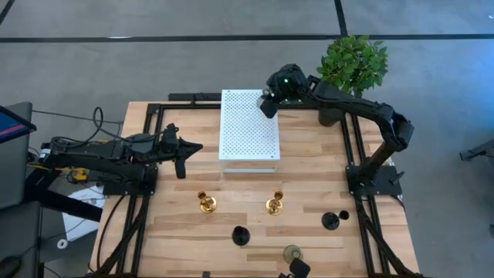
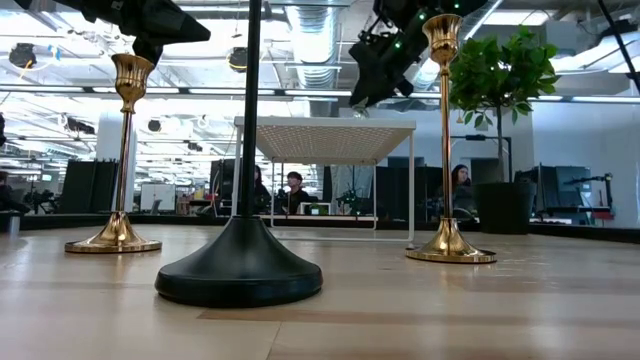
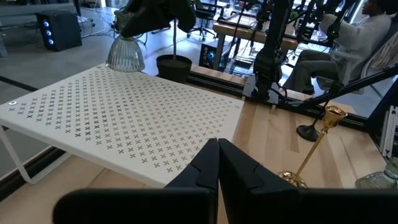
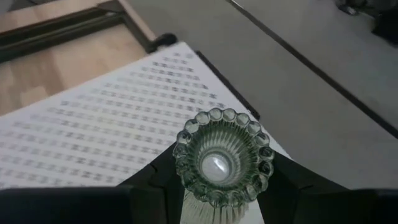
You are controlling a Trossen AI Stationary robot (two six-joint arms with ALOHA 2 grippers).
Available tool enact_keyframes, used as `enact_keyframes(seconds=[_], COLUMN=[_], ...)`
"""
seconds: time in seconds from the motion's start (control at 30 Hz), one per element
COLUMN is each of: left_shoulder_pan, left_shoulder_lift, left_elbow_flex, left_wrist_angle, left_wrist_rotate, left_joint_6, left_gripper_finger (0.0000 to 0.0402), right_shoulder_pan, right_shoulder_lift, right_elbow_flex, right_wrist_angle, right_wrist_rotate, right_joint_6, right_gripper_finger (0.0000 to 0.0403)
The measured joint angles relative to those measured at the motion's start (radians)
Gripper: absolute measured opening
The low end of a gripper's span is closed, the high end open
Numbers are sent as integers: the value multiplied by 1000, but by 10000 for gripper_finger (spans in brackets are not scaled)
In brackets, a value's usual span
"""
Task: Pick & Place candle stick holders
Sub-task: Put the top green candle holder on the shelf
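**One holder carried above the white rack, others waiting on the surface**

One ribbed glass candle stick holder [image 4: 222,162] sits clamped in the right gripper [image 1: 268,103], jaws closed on it, above the far corner of the white perforated rack [image 1: 248,135]. Lower it squarely, base flat, clear of the edge before you release. The left gripper [image 1: 181,158] waits beside the rack with jaws together. Two gold holders [image 1: 206,202] [image 1: 275,204] and black ones [image 1: 241,235] stand upright on the wooden surface [image 1: 309,181]. A potted plant [image 1: 353,63] stands at the far corner; seated people show in the room beyond.
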Motion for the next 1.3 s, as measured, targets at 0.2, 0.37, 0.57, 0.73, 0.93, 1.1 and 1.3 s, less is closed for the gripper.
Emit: enact_keyframes(seconds=[0.2, 0.37, 0.57, 0.73, 0.93, 1.1, 1.3], left_shoulder_pan=[0, 0, 0, 0, 0, 0, 0], left_shoulder_lift=[0, 0, 0, 0, 0, 1, 1], left_elbow_flex=[0, 0, 0, 0, 0, 0, 0], left_wrist_angle=[0, 0, 0, 0, 0, 0, 0], left_wrist_rotate=[0, 0, 0, 0, 0, 0, 0], left_joint_6=[0, 0, 0, 0, 0, 0, 0], left_gripper_finger=[5, 5, 5, 5, 5, 5, 5], right_shoulder_pan=[-16, -23, -23, -14, -14, -12, -13], right_shoulder_lift=[0, 0, 0, 0, 25, 81, 94], right_elbow_flex=[0, 0, 0, 0, 1, -1, 0], right_wrist_angle=[16, 16, 19, 20, 46, 41, 74], right_wrist_rotate=[3, -21, -27, -43, -12, -10, 17], right_joint_6=[0, 11, 61, 63, 88, 90, 65], right_gripper_finger=[139, 139, 139, 139, 139, 134, 125])
